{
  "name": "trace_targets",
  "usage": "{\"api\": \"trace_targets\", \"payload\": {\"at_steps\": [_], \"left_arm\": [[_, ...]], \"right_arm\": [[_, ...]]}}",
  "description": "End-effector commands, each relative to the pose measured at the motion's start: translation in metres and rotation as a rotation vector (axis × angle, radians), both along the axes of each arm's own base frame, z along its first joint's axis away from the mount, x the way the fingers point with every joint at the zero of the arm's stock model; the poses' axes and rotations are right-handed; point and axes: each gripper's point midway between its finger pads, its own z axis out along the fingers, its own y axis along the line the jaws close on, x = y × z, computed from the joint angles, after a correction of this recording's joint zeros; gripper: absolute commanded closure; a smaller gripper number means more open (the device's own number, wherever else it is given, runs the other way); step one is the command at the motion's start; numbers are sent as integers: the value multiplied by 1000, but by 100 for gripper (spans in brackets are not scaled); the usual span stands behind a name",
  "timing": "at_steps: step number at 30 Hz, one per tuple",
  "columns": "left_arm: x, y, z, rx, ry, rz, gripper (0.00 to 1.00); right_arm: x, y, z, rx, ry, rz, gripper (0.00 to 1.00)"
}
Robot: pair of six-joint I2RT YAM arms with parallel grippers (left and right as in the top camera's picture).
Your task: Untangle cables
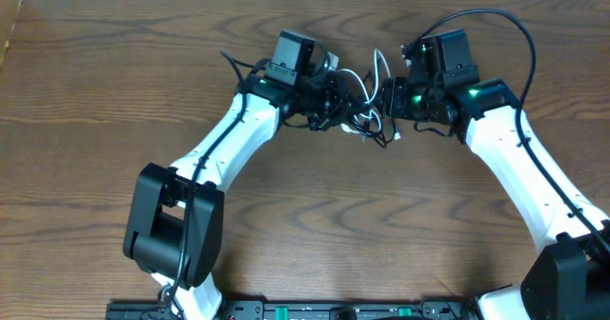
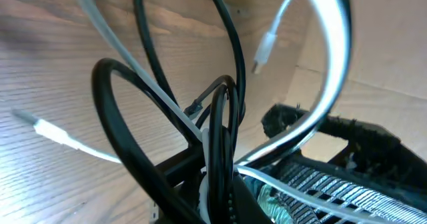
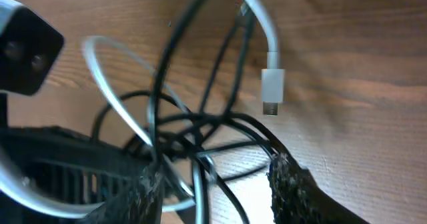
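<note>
The left claw [image 1: 340,102] is seen closed tight on the cables [image 1: 368,110], which are bunched between the two claws near the far middle of the worktop [image 1: 114,82]. In the left wrist view the black cable [image 2: 110,117] and the white cable [image 2: 337,64] are shown rising out of that pinch in wide loops, with black strands crossed over white. The left claw's own fingers are mostly hidden behind the cords. The right claw [image 3: 215,177] stands partly open. Its rough pads [image 3: 293,191] are set apart, and strands of both cords are passed loosely through the gap with none visibly pinched. Whether any strand touches a pad cannot be told. A white plug [image 3: 272,91] is seen hanging free over the wood, just beyond the right pad. A blurred white end [image 2: 48,129] is shown at the left of the left wrist view, and it cannot be told whether it is the same plug. The loops are cut off by the top edge of both wrist views. From overhead the bundle is partly covered by both claws, so the crossings cannot be followed, nor can it be told whether the bundle rests on the worktop.
</note>
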Motion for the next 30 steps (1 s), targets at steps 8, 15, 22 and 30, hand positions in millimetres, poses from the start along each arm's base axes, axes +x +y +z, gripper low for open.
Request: {"api": "trace_targets", "payload": {"at_steps": [8,15,22,30], "left_arm": [[-14,-17,2,-30,1,-64,93],[-17,-25,23,-140,-111,-178,93],[-15,-24,41,-226,-262,-276,93],[-21,-16,23,-147,-370,-348,92]], "right_arm": [[1,5,0,16,-1,5,56],[-4,5,-7,1,24,16,76],[-7,5,-11,-21,25,44,99],[-7,8,-8,0,24,52,99]]}}
